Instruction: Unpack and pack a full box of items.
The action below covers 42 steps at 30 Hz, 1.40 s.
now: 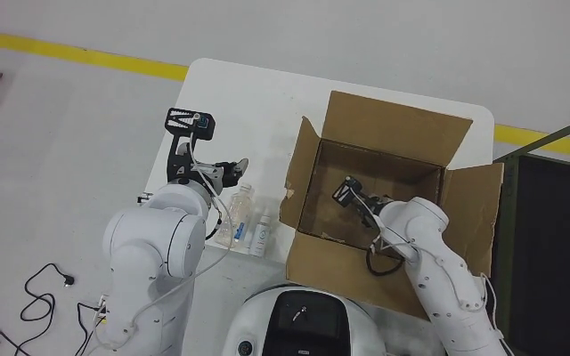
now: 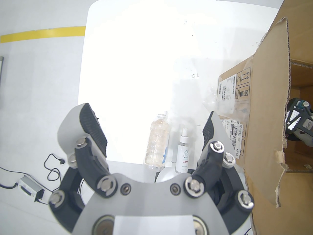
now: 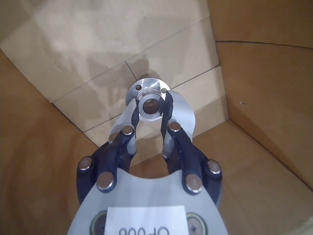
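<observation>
Brown cardbd box, white table, shiny silver flange, clear ribbed btl, white spray btl, yellow floor stripe.

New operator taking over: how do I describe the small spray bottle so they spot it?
Find the open cardboard box on the white table. Just outside its wall on the left arm's side, two bottles sit side by side. The spray bottle is the one nearer the box: smaller, white, with a pump nozzle, unlike the bigger clear ribbed bottle.

A white table carries an open cardboard box, and just beside it a clear plastic bottle and a small spray bottle lie side by side near the table's edge.
</observation>
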Tool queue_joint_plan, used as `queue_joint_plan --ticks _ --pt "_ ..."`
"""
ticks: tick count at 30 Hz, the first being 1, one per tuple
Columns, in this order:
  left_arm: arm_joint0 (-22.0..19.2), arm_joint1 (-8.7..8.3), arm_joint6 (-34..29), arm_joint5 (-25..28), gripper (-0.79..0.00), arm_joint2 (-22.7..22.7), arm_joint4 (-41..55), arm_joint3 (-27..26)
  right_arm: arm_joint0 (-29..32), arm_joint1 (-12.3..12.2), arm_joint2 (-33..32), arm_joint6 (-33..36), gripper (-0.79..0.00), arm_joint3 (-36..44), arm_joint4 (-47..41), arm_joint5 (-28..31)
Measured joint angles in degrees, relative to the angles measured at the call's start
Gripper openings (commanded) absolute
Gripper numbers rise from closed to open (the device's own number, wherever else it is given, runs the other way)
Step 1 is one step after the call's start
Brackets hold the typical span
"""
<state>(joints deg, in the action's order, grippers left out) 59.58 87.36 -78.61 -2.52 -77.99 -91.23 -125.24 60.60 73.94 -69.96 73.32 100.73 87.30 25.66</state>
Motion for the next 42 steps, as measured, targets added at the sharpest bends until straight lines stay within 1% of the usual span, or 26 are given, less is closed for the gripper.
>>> queue_joint_plan --ticks 6,10,15,21,23,27,31,42 --pt "0.00 0.00 0.00 0.00 0.000 0.00 0.00 0.00 1.96 -0.43 -2.10 0.20 -0.785 8.22 -0.92 -0.18" --pt "0.00 0.00 0.00 0.00 0.000 0.00 0.00 0.00 3.99 -0.93 -4.48 1.17 -0.785 16.31 -1.74 0.97" --pt "0.00 0.00 0.00 0.00 0.000 0.00 0.00 0.00 6.66 -1.46 -7.81 1.92 -0.785 25.11 -2.43 1.07" --pt "0.00 0.00 0.00 0.00 0.000 0.00 0.00 0.00 9.98 -1.92 -12.66 0.37 -0.785 33.32 -1.74 -1.76" --pt "0.00 0.00 0.00 0.00 0.000 0.00 0.00 0.00 10.58 -2.03 -14.23 -1.34 -0.785 34.07 -1.28 -2.59" --pt "0.00 0.00 0.00 0.00 0.000 0.00 0.00 0.00 11.36 -2.24 -17.54 -7.00 -0.785 33.90 -0.28 -4.44" --pt "0.00 0.00 0.00 0.00 0.000 0.00 0.00 0.00 12.25 -2.41 -19.36 -11.92 -0.785 33.91 -0.36 -4.67" --pt "0.00 0.00 0.00 0.00 0.000 0.00 0.00 0.00 12.27 -2.41 -19.36 -11.95 -0.785 33.91 -0.43 -4.58"
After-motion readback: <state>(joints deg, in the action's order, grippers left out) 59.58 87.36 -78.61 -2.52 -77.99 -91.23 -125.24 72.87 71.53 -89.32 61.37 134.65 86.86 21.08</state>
